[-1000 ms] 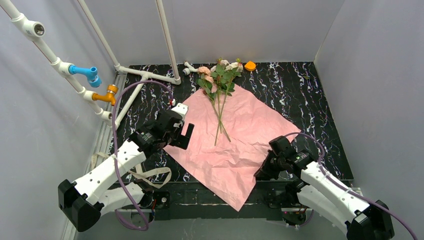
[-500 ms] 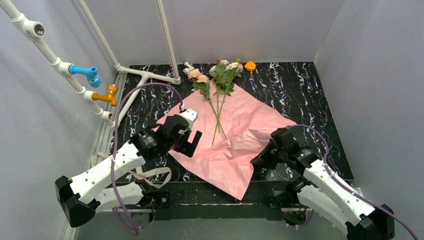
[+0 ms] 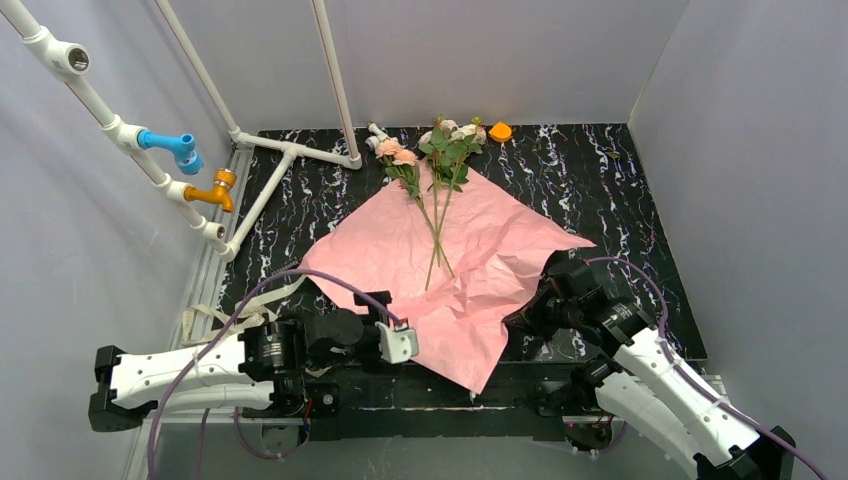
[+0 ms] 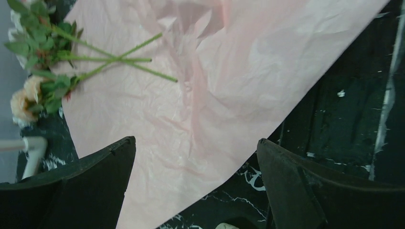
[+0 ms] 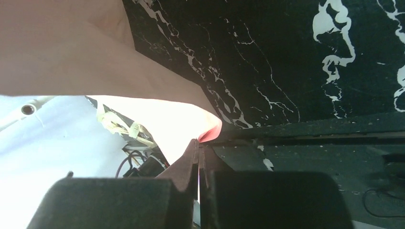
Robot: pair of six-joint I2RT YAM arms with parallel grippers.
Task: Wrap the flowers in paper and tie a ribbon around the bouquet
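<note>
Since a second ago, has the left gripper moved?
Yes. The left gripper has pulled back toward the near edge of the table, farther from the orange tap.

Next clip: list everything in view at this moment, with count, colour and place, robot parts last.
flowers: one small bunch, pink and cream blooms, green stems; lying on the paper's far part.
paper: one, pink, crinkled; mid-table, near corner past the table's near edge.
ribbon: one, beige; near left edge, by the left arm.
orange object: one, small; far edge.
pipe frame: one, white; left and far left, carrying a blue tap and an orange tap.
table: one, black with white veining.
left gripper: open, empty, over the paper's near left edge.
right gripper: shut on the paper's near right edge.
</note>
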